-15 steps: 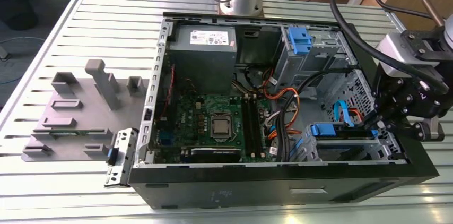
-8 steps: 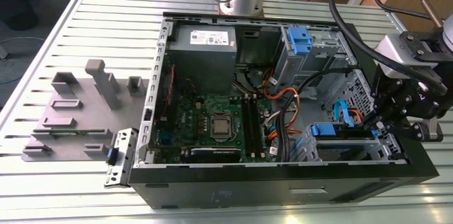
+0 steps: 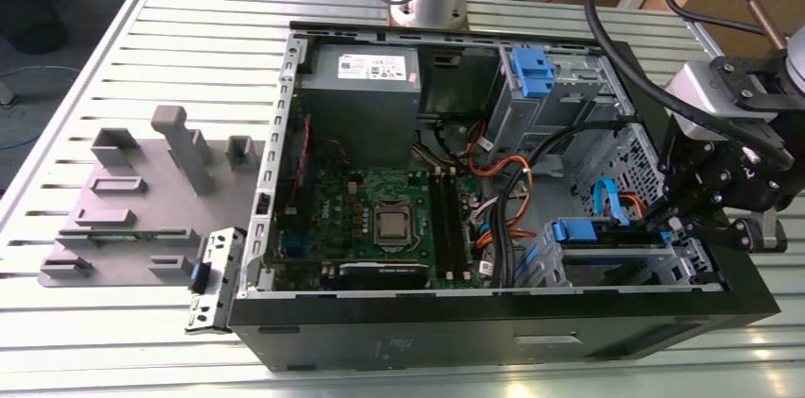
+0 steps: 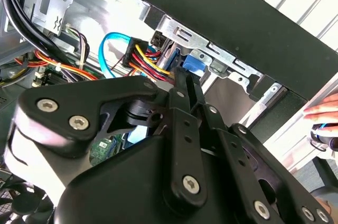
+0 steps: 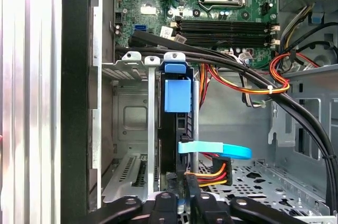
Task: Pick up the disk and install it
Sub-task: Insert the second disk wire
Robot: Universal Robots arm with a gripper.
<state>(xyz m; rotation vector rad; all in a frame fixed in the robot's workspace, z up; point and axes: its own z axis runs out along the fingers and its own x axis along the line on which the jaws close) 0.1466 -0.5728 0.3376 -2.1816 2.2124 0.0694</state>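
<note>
Metal slats form the worktop under the open black case. The end effector sits at the case's drive-bay corner. Just ahead of it the disk, blue-tabbed, stands seated in the bay. I cannot tell how far the end effector is open.

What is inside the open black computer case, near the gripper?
The black disk with blue rails stands in the metal drive bay; a light-blue cable and coloured wires plug into it. Its lower part is covered by the bay.
</note>
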